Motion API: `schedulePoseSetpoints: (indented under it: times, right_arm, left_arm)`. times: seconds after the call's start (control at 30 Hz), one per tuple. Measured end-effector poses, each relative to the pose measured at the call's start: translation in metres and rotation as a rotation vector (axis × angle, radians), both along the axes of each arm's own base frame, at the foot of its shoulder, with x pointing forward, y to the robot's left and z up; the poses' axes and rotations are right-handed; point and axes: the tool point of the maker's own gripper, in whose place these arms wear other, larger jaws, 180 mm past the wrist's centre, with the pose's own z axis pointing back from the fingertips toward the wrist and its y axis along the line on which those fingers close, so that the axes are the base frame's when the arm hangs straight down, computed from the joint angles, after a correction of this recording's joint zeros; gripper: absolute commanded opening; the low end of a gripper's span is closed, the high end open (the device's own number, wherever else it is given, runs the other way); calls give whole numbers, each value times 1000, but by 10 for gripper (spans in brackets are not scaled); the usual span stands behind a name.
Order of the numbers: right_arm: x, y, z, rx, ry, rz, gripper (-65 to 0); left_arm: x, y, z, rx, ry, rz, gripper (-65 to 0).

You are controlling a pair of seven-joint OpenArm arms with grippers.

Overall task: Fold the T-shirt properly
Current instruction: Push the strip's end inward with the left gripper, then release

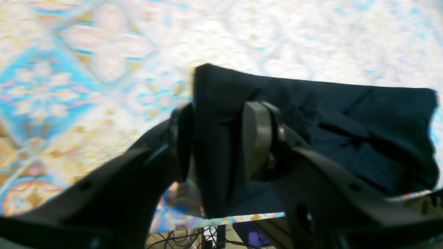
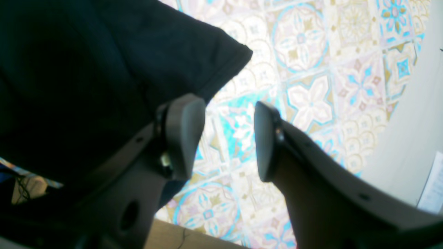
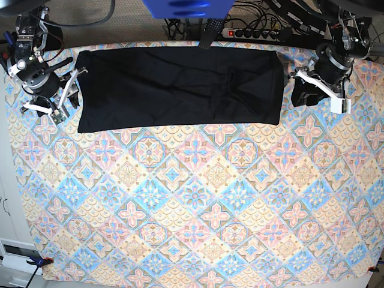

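The black T-shirt [image 3: 180, 87] lies flat as a long rectangle along the table's far edge. My left gripper [image 3: 297, 90] is at its right end in the base view. In the left wrist view this gripper [image 1: 218, 141] is open, and the corner of the T-shirt [image 1: 346, 131] shows between the spread jaws; I cannot tell whether they touch it. My right gripper [image 3: 66, 95] is at the shirt's left end. In the right wrist view it [image 2: 226, 138] is open and empty over bare tablecloth, with the T-shirt [image 2: 86, 62] just to its left.
A patterned tablecloth [image 3: 198, 204] covers the table. A power strip and cables [image 3: 252, 33] lie behind the far edge, with a blue object [image 3: 186, 7] above them. Both arm bases stand at the far corners. The table's far edge shows in the right wrist view [image 2: 180, 238].
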Motion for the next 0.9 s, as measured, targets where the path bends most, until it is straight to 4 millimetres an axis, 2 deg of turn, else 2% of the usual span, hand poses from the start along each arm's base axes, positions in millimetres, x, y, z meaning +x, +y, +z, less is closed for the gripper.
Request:
schedulePoseSetpoints:
  times: [0.1,0.17,0.27,0.4,0.6,0.7,0.8,0.9]
  right_arm:
    - [0,0,0,1,-1,1,-391]
    - [0,1,0,2,-1,0,-391]
    - [0,1,0,3,-1,1,-391]
    - [0,0,0,1,0,1,-391]
    - [0,0,0,1,-1,1,-391]
    - [0,0,0,1,0,1,-391]
    - [0,1,0,2,-1,2,-391]
    - [-1,1,-1,-1,8,3,-388]
  left_arm:
    - [-11,3,-29,-12,84,15,-406]
    - [-16,-8,-54,-47,159,-2,-406]
    - [-10,-41,-79,-133,203,-63,-406]
    - [-9,-86,-83,-193,211,-174,-406]
    - [-32,-146,-89,-237,265,-355,-406]
    - [-45,-159,-92,-221,296,-456,-406]
    - [-50,-156,-94,-200,311,-484,-406]
    - [-46,-148,-91,-181,302,-478,-406]
